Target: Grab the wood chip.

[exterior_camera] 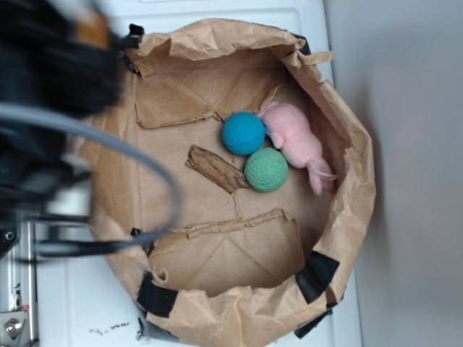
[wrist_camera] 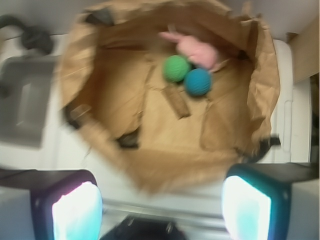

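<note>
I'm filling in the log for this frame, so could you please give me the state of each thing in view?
Wood chip: lying flat on the bag floor, ungrasped, one end by the green ball.
Green ball: resting against the blue ball.
Blue ball: resting beside the pink toy.
Pink toy: lying against the bag wall.
Paper bag: open, rim rolled down.
Gripper: open, above the bag, empty.

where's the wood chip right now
In the exterior view, the wood chip lies flat on the paper bag's floor near its middle, just left of the green ball and below the blue ball.
</note>
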`<state>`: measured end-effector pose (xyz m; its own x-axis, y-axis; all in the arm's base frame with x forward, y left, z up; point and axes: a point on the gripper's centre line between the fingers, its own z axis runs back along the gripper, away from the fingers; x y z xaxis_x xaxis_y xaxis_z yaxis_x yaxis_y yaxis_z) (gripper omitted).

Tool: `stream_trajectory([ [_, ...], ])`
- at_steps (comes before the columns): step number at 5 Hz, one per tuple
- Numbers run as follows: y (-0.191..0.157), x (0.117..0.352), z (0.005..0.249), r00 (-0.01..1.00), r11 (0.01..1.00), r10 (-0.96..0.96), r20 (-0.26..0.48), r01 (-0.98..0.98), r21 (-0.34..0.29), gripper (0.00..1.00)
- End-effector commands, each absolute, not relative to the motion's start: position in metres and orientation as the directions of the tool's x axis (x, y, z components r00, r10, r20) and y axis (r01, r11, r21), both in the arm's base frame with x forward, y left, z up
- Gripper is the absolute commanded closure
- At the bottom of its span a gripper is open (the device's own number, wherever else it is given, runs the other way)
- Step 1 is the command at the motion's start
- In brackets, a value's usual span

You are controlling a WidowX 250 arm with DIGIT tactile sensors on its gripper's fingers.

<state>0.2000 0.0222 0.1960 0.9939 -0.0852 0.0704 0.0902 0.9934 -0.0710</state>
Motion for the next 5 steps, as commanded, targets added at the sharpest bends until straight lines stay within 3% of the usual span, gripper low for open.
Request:
stream_trajectory([
  [1, 0.062, 0.286, 0.138, 0.99, 0.993, -0.116, 0.077, 0.118, -0.011, 0.0],
  [4, 0.099, 0.324, 0.115, 0.986, 0.99, -0.132, 0.105, 0.136, -0.028, 0.0],
  [5, 0.088, 0.305, 0.117, 0.987, 0.993, -0.118, 0.105, 0.12, -0.008, 0.0],
])
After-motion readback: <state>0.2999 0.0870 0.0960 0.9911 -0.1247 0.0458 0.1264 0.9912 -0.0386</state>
